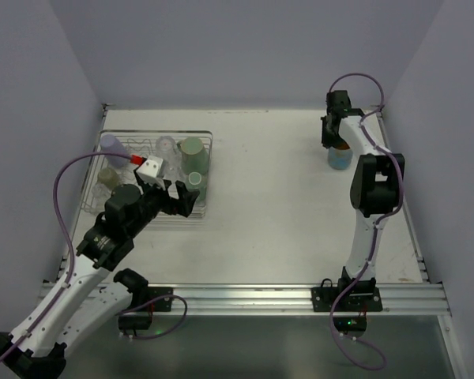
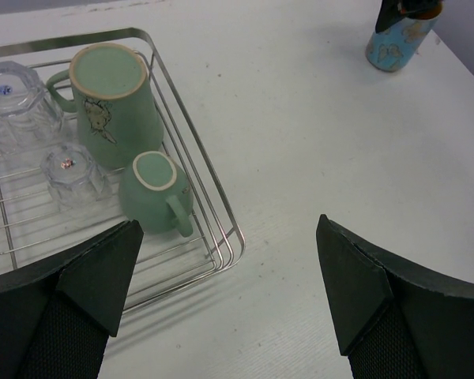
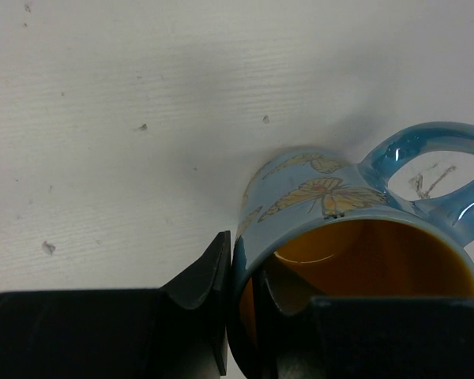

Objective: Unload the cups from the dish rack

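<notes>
I am pinching the rim of the blue mug (image 3: 324, 205) in my right end effector (image 3: 241, 268), one finger outside the wall and one inside the orange bowl, with the handle off to the right. The mug seems to be sitting upright on the worktop (image 2: 316, 118), well apart from the rack (image 2: 213, 213), with bare room around it. My left end effector (image 2: 227, 237) is hanging wide open over the rack's near corner. The small mint mug (image 2: 150, 193) is sitting just ahead and left of it, mouth down, handle pointing back at me. I am judging the left arm nearer for that cup.
</notes>
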Action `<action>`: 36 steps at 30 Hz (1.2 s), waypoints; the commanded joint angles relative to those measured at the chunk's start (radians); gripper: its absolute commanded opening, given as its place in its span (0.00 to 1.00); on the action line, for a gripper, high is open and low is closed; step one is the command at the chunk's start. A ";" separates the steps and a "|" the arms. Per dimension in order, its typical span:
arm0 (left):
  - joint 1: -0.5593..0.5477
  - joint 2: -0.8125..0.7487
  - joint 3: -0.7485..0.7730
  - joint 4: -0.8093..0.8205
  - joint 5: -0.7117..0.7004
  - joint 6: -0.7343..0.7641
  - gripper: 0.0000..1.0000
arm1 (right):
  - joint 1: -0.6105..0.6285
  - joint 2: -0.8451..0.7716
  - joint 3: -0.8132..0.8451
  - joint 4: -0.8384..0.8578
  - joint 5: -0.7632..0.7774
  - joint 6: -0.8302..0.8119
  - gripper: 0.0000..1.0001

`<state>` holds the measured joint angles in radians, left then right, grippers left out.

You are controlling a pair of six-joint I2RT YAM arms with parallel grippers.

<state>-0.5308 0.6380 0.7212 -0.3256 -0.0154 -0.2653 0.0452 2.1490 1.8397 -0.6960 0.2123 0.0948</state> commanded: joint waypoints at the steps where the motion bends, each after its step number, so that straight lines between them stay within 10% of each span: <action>1: -0.006 0.008 0.000 0.008 -0.044 0.028 1.00 | -0.005 -0.028 0.087 0.052 0.003 -0.060 0.00; 14: 0.009 0.111 0.011 -0.003 -0.069 0.026 1.00 | -0.008 -0.075 0.020 0.087 -0.011 -0.024 0.24; 25: 0.009 0.206 0.084 -0.012 -0.104 -0.020 1.00 | -0.008 -0.282 -0.076 0.144 -0.023 0.028 0.93; 36: 0.015 0.537 0.265 0.100 -0.356 -0.155 1.00 | 0.091 -0.788 -0.555 0.477 -0.293 0.215 0.99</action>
<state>-0.5240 1.0805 0.9131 -0.2981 -0.2352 -0.3679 0.0814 1.4841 1.4353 -0.3958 0.0521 0.2104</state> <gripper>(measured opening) 0.999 0.987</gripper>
